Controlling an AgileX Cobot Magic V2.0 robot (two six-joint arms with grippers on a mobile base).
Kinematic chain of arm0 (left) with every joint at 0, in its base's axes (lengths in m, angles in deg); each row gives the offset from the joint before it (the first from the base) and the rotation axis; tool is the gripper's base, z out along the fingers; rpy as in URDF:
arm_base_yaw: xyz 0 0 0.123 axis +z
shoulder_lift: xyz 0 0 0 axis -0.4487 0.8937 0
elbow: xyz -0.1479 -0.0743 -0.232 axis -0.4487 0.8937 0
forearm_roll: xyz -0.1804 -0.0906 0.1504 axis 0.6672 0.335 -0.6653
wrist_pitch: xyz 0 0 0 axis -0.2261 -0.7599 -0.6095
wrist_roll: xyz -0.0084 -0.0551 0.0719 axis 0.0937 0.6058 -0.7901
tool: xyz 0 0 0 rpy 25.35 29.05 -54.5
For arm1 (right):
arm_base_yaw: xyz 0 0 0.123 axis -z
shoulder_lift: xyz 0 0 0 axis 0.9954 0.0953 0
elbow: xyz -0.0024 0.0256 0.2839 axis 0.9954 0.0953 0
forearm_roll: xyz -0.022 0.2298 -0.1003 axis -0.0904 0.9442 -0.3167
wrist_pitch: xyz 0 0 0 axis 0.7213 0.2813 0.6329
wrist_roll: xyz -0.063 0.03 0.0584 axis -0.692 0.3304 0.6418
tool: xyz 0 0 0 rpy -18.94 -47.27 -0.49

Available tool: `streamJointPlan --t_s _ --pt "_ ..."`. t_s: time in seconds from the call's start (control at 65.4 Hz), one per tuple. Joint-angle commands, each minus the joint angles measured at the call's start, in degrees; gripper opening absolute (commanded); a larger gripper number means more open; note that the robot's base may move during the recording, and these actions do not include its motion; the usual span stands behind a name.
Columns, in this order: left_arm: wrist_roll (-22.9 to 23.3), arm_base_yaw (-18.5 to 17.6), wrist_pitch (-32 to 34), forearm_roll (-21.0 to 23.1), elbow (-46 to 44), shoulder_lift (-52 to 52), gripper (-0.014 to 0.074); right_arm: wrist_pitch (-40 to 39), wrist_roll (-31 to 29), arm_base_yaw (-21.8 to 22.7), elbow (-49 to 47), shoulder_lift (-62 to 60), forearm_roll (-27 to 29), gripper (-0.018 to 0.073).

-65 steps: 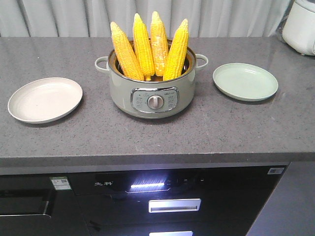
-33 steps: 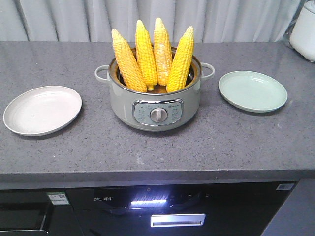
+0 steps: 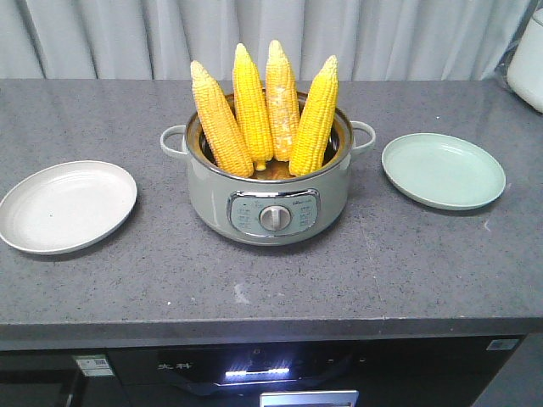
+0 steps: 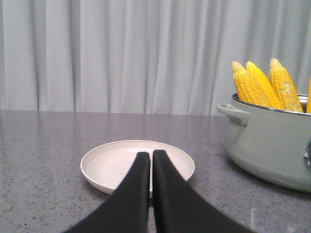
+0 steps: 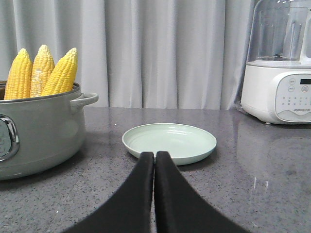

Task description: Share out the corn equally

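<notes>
Several yellow corn cobs (image 3: 254, 106) stand upright, tips up, in a grey-green electric pot (image 3: 267, 199) at the counter's middle; one cob (image 3: 282, 97) has pale whitish patches. A white plate (image 3: 66, 206) lies left of the pot and a green plate (image 3: 443, 170) lies right of it, both bare. In the left wrist view my left gripper (image 4: 151, 156) is shut and empty, low in front of the white plate (image 4: 112, 162), with the corn (image 4: 265, 82) to its right. My right gripper (image 5: 155, 156) is shut and empty before the green plate (image 5: 170, 138). Neither gripper shows in the front view.
A white appliance with a clear jug (image 5: 282, 73) stands at the counter's far right (image 3: 533, 59). Grey curtains hang behind the counter. The counter's front edge (image 3: 271, 329) runs above dark cabinet fronts with a lit panel (image 3: 254, 373).
The front view has shifted: pot, corn and plates sit lower and slightly larger in the frame than a second ago. The things themselves have not moved on the counter.
</notes>
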Motion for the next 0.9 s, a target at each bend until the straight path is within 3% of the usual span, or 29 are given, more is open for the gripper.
streamJointPlan --t_s 0.0,0.887 --pt "0.30 0.02 4.31 0.49 -0.91 -0.92 -0.0006 -4.25 -0.27 0.31 0.50 -0.39 -0.55 -0.0010" --pt "0.30 0.02 4.31 0.49 -0.91 -0.92 -0.0006 -4.25 -0.27 0.31 0.50 -0.39 -0.55 -0.0010"
